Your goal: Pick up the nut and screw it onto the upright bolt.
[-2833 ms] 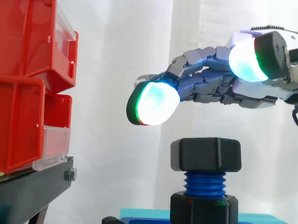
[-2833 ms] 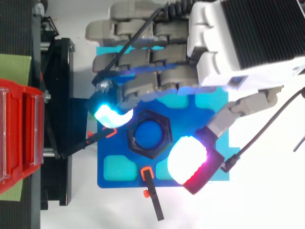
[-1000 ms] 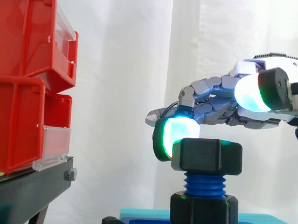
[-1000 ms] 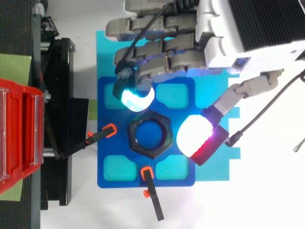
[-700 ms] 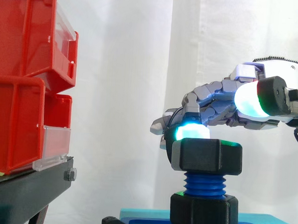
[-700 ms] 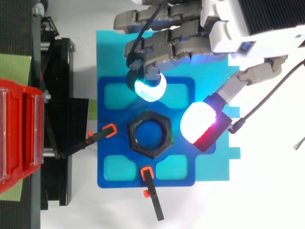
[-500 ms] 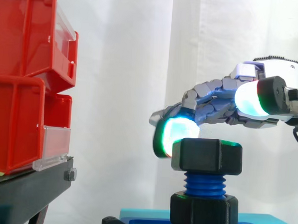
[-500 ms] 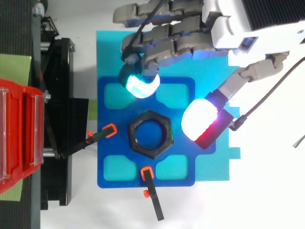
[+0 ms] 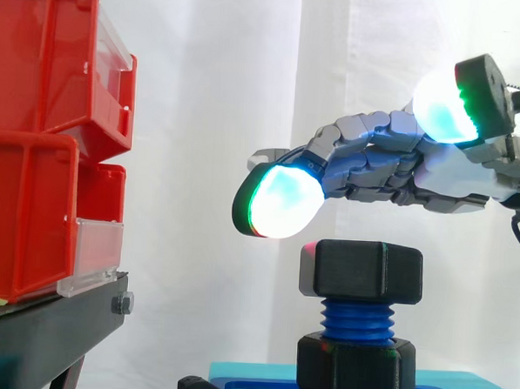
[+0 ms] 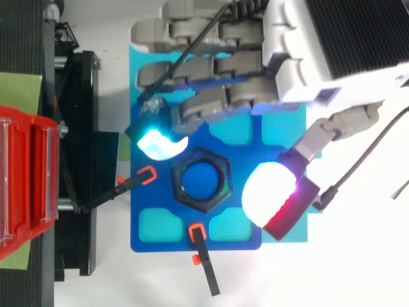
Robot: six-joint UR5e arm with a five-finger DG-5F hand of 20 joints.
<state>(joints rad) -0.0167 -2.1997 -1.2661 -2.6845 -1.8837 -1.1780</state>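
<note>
A black hexagonal nut (image 9: pixel 361 269) sits on top of the upright blue threaded bolt (image 9: pixel 356 320), above a second black nut (image 9: pixel 355 369) at the bolt's foot. From above, the top nut (image 10: pixel 200 180) rings the blue bolt end. My hand (image 9: pixel 436 164) hovers just above the nut, clear of it, fingers stretched out and relaxed, holding nothing. One glowing fingertip (image 10: pixel 158 143) hangs beside the nut's far-left corner, and the thumb's pad (image 10: pixel 271 195) to its right.
The bolt stands on a blue fixture plate (image 10: pixel 153 236) over a cyan base (image 9: pixel 251 373), with orange-tipped black clamps (image 10: pixel 199 246) at its edges. Red bins (image 9: pixel 45 131) stacked on a black stand (image 9: pixel 43 331) lie to the left.
The hand has risen off the nut's level and its fingers have straightened and spread forward; the fingertip moved from behind the nut to above and left of it. The nut stays on the bolt.
</note>
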